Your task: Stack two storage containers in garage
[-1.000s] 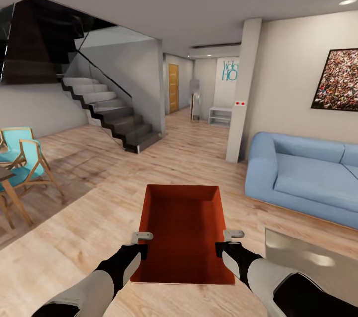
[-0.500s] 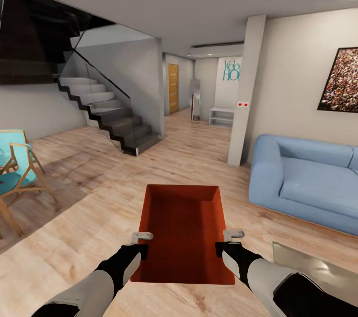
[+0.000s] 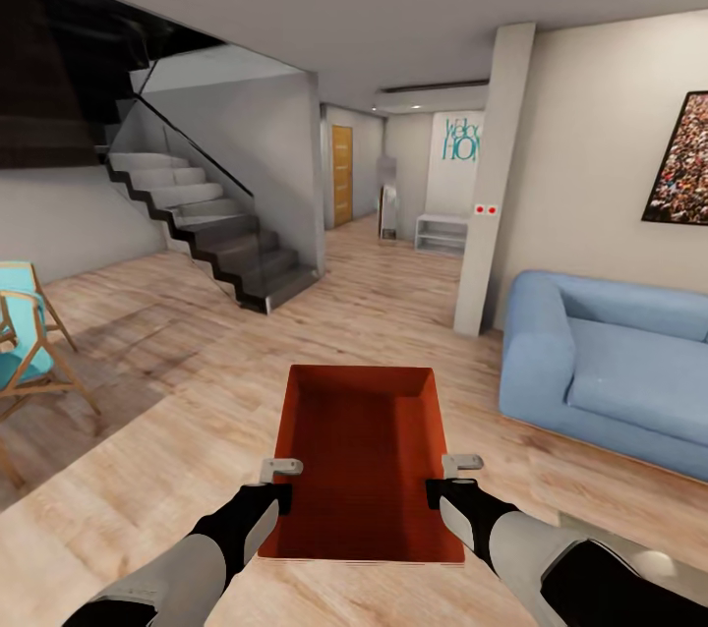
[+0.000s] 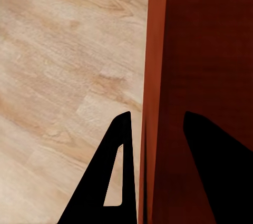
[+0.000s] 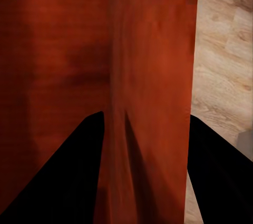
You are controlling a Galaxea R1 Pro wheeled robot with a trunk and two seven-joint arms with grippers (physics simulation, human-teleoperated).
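I am carrying one orange-red rectangular plastic storage container [image 3: 362,460] in front of the trunk, low in the head view at about 6 o'clock, above the light wood plank floor [image 3: 177,391] of the living room. Its long axis points straight away from me, toward 12 o'clock, and the open top faces up. The walls are plain and smooth, they taper inward to the bottom, and there is no lid.

My left gripper [image 3: 278,478] holds the left long wall near the close end. In the left wrist view its two black fingers [image 4: 118,176] stand one on each side of that thin wall [image 4: 153,103], pinching it. My right gripper [image 3: 454,476] does the same on the right long wall; in the right wrist view the dark fingers [image 5: 74,176] sit on both sides of the wall [image 5: 150,76] and clamp it.

At 3 o'clock stands a soft light-blue sofa [image 3: 610,367]. At 10 o'clock rises a dark staircase [image 3: 221,234] with a glass railing. At 9 o'clock I see a wooden chair with turquoise seat [image 3: 25,342]. A white square pillar [image 3: 497,180] stands between the sofa and the hallway.
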